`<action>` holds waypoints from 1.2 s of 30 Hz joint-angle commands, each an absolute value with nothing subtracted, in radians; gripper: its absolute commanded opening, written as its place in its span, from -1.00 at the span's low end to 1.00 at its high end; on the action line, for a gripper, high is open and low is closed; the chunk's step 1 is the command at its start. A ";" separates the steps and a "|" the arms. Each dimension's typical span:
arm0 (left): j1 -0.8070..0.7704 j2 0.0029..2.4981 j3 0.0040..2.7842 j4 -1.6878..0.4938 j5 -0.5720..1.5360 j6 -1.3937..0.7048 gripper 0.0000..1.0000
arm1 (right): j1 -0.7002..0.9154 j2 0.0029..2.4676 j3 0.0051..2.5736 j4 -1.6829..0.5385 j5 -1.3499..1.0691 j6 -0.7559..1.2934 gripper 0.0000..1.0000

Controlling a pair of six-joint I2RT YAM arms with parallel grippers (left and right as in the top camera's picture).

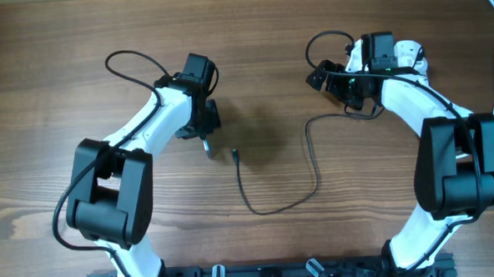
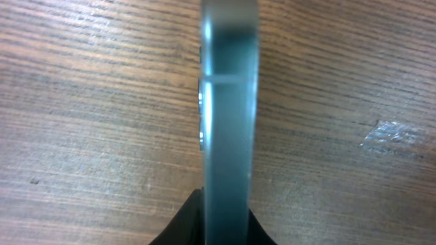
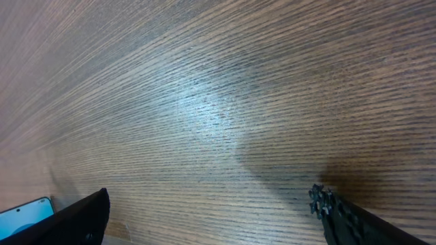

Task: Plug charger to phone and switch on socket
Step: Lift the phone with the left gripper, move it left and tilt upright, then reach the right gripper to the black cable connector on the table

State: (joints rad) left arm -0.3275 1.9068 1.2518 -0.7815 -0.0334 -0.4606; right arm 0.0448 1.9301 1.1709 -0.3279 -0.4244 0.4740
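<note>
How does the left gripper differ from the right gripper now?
The left gripper is shut; the right gripper is open wide. The left gripper holds the slim teal phone edge-on; the right gripper holds nothing, only bare wooden table between its fingers. Both have black fingers.

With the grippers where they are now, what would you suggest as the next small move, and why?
Probably send the right gripper, open over the table, toward the connector tip of the charger. That tip lies loose beside the left gripper, which seems shut on the phone, held edge-on.
</note>
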 commanded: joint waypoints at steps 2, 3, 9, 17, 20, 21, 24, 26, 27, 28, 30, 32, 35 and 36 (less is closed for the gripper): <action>-0.329 1.914 1.211 -0.755 -0.051 -0.456 -0.74 | 0.047 1.944 1.170 -0.325 -0.414 0.482 0.99; -0.329 1.914 1.211 -0.755 -0.051 -0.455 -0.74 | 0.047 1.944 1.170 -0.325 -0.414 0.482 1.00; -0.329 1.909 1.214 -0.758 -0.050 -0.456 -0.92 | 0.047 1.944 1.170 -0.325 -0.414 0.482 0.99; -0.321 1.814 1.217 -0.748 -0.006 -0.452 -0.92 | 0.047 1.944 1.170 -0.325 -0.415 0.482 0.99; -0.287 1.751 1.217 -0.746 0.097 -0.452 -0.92 | 0.047 1.944 1.170 -0.325 -0.414 0.482 0.99; -0.271 1.731 1.217 -0.740 0.142 -0.452 -0.92 | 0.047 1.944 1.170 -0.325 -0.415 0.482 0.99; -0.207 1.694 1.217 -0.714 0.315 -0.441 -0.92 | 0.047 1.944 1.170 -0.325 -0.414 0.481 0.99; -0.155 1.691 1.217 -0.698 0.490 -0.385 -0.92 | 0.047 1.944 1.170 -0.325 -0.414 0.482 0.99; -0.131 1.691 1.216 -0.694 0.563 -0.361 -0.92 | 0.047 1.944 1.170 -0.325 -0.415 0.482 1.00; -0.109 1.693 1.212 -0.694 0.630 -0.334 -0.92 | 0.047 1.944 1.170 -0.325 -0.415 0.482 0.99; -0.060 1.695 1.207 -0.702 0.759 -0.261 -0.92 | 0.047 1.944 1.170 -0.325 -0.415 0.482 0.99; -0.023 1.696 1.201 -0.707 0.841 -0.217 -0.92 | 0.047 1.944 1.170 -0.325 -0.414 0.482 0.99; 0.028 1.696 1.187 -0.714 0.914 -0.180 -0.92 | 0.047 1.944 1.170 -0.325 -0.416 0.484 1.00; 0.049 1.696 1.179 -0.714 0.930 -0.158 -0.92 | 0.047 1.944 1.170 -0.326 -0.416 0.510 0.99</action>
State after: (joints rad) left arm -0.0109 1.7054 1.2060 -0.7109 0.7147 -0.2779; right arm 0.0448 1.9301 1.1709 -0.3279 -0.4244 0.4740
